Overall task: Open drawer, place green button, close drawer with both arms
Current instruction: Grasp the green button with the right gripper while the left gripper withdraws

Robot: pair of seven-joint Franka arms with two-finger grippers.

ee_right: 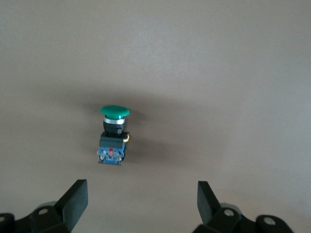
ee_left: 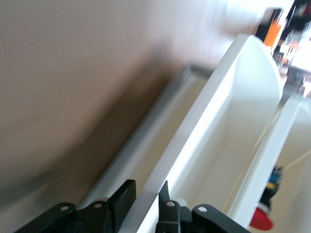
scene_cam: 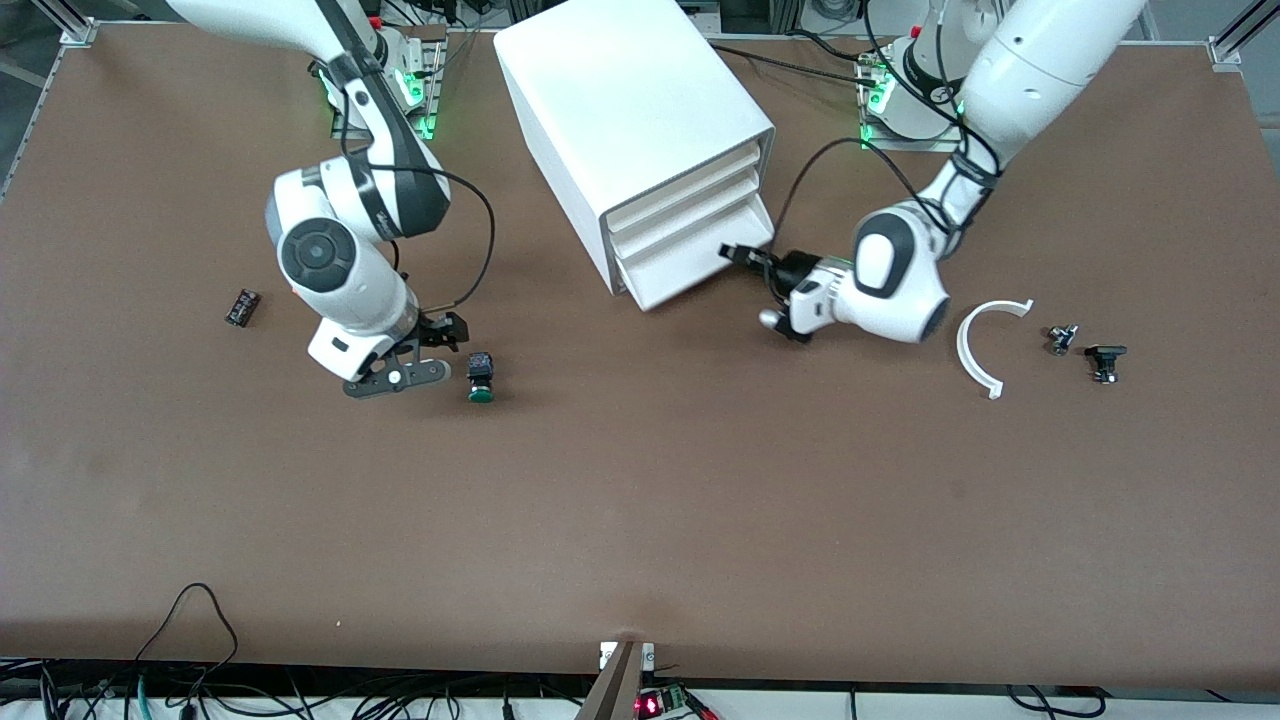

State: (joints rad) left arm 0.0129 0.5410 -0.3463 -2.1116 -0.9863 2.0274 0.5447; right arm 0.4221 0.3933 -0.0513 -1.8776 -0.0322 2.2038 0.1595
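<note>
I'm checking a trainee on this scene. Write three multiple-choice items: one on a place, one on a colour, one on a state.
1. Where does the button lie?
A. in the drawer
B. on the table beside the right tool
C. on top of the cabinet

2. What colour is the button's cap?
A. green
B. yellow
C. white

3. How does the left tool stand at the drawer?
A. open, well away from it
B. shut on the button
C. its fingers straddle the drawer's front lip

Key: 1 B, the front view shows it on the bare table next to the right tool. 2 A, the right wrist view shows a green cap. 3 C, the left wrist view shows a finger on each side of the white lip.
</note>
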